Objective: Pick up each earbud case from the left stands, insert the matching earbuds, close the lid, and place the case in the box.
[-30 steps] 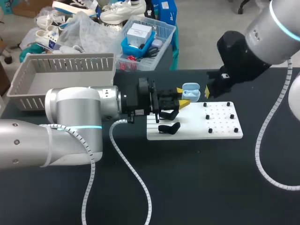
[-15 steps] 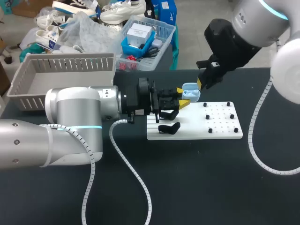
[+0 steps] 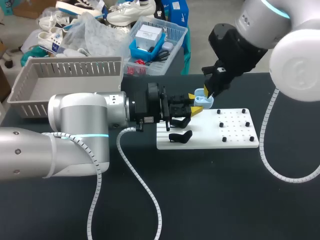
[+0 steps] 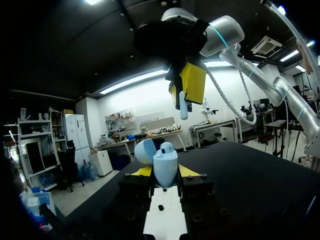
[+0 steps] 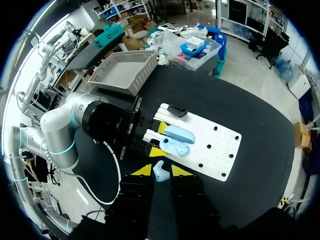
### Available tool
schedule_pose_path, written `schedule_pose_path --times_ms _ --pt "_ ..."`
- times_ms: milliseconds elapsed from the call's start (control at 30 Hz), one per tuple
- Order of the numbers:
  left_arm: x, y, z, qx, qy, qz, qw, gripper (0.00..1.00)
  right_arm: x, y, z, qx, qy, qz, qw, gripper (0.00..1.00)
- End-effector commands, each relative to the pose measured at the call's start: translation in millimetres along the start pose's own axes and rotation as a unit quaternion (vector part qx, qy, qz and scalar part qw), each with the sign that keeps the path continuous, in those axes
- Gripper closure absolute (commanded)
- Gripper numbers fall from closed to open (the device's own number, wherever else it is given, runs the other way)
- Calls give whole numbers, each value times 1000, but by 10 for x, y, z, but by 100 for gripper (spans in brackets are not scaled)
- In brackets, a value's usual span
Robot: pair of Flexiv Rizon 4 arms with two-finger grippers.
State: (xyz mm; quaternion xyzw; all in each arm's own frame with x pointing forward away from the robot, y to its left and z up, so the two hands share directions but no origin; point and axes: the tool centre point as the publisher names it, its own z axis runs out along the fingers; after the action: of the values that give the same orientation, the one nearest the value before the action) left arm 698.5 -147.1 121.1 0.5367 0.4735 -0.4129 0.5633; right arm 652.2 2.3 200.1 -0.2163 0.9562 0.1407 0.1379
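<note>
A light-blue earbud case (image 3: pixel 204 98) is held above the white board's (image 3: pixel 207 136) back edge, its lid open. My left gripper (image 3: pixel 194 102) is shut on the case (image 4: pixel 165 167), a yellow tip on each side, and one earbud (image 4: pixel 167 147) sits inside. Just above the case hangs my right gripper (image 3: pixel 207 91), shut on a second light-blue earbud (image 4: pixel 183 107). In the right wrist view that earbud (image 5: pixel 160 171) shows between my right gripper's (image 5: pixel 159 170) tips, with the open case (image 5: pixel 177 140) below it.
A black stand (image 3: pixel 180 136) lies on the left part of the white board, and small black pegs (image 3: pixel 234 124) dot its right part. A grey slatted box (image 3: pixel 70 80) stands at the table's back left.
My right arm has swung left from over the board's right side to just above the open case, carrying the earbud. The left arm and case have stayed still.
</note>
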Motion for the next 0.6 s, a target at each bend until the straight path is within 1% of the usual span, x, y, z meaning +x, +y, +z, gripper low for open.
schedule_pose_path --times_ms 33,600 --pt "6 0 1 -1 -1 0 1000 100 -72 8 62 6 12 -1 1000 100" --pt "6 0 1 -1 -1 0 1000 100 -138 -24 216 10 29 -2 1000 100"
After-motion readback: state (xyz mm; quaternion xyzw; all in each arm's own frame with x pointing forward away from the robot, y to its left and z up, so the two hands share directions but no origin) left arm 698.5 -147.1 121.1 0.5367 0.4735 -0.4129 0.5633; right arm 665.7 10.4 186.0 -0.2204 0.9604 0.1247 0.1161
